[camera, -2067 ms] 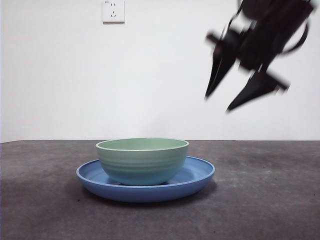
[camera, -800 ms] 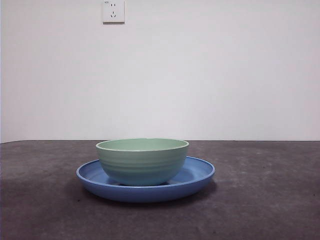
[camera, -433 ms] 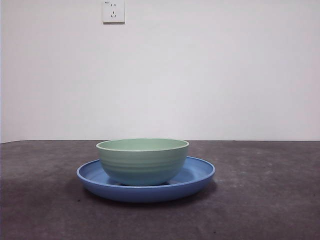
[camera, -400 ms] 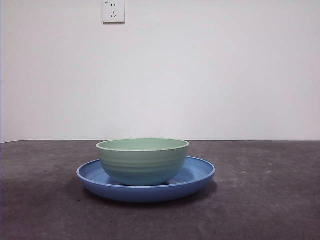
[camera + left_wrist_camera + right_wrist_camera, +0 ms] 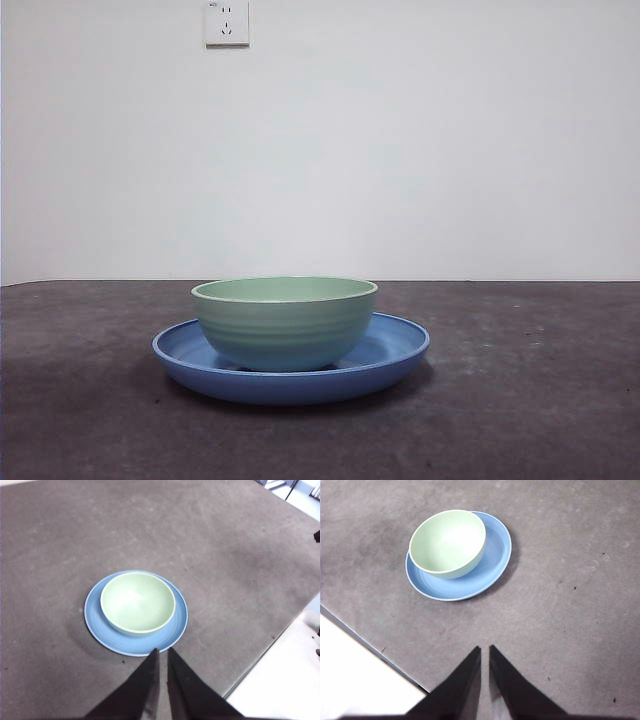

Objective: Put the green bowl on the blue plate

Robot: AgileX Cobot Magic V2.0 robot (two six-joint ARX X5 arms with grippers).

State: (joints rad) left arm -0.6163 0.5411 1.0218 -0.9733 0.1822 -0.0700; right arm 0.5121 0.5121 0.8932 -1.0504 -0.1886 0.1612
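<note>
The green bowl stands upright and empty on the blue plate at the middle of the dark table. It sits a little off the plate's centre. Both also show in the left wrist view, bowl on plate, and in the right wrist view, bowl on plate. My left gripper is shut and empty, high above the table and well clear of the plate. My right gripper is shut and empty, high and well clear of the plate. Neither arm shows in the front view.
The dark grey table runs wide on both sides of the plate. Its edge shows in the left wrist view and in the right wrist view. A white wall with a socket stands behind.
A dark arm that hung at the top right of the front view has left the view. The bowl and plate have not moved.
</note>
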